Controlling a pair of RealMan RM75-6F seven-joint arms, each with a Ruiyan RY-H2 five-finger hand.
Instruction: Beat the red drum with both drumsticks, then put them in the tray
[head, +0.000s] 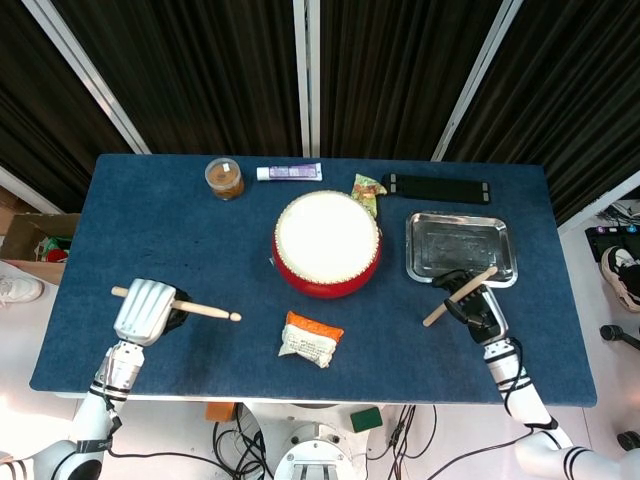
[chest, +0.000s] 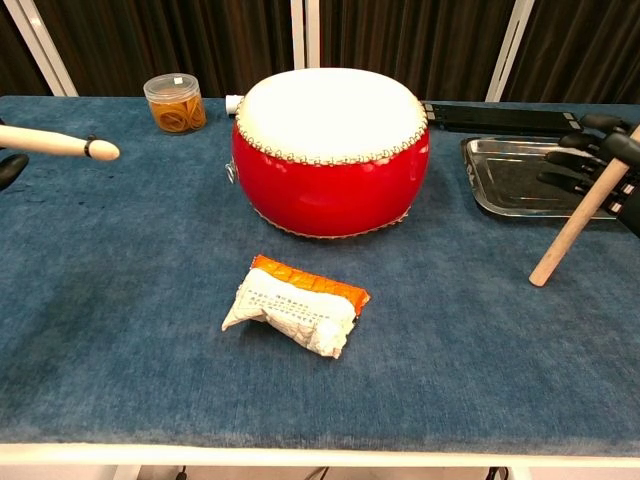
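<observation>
- Head view showed your left hand (head: 143, 310) wrapped around one drumstick (head: 205, 311), held roughly level above the counter (head: 200, 230), its tip pointing toward the drum and well short of it.
- Your right hand (head: 477, 310) loosely held the second drumstick (head: 452, 296), which slanted with its free end low and aimed toward the front left; the hand sat just in front of the tray's near edge.
- The red drum (head: 327, 243) stood at mid-counter, upright, skin facing up. Neither stick was touching it.
- The tray (head: 460, 247) lay just to the right of the drum and held nothing.
- Chest view confirmed the right stick's lower end hung just above the cloth, apart from the drum; the left stick's tip entered at the left edge.
- Judged status: both sticks were in hand, so pickup was complete. Whether beating had occurred cannot be told from these pictures. Placing both sticks in the tray remained outstanding.
- A wrapped packet (head: 311, 339) lay in front of the drum, clear of both sticks.
</observation>
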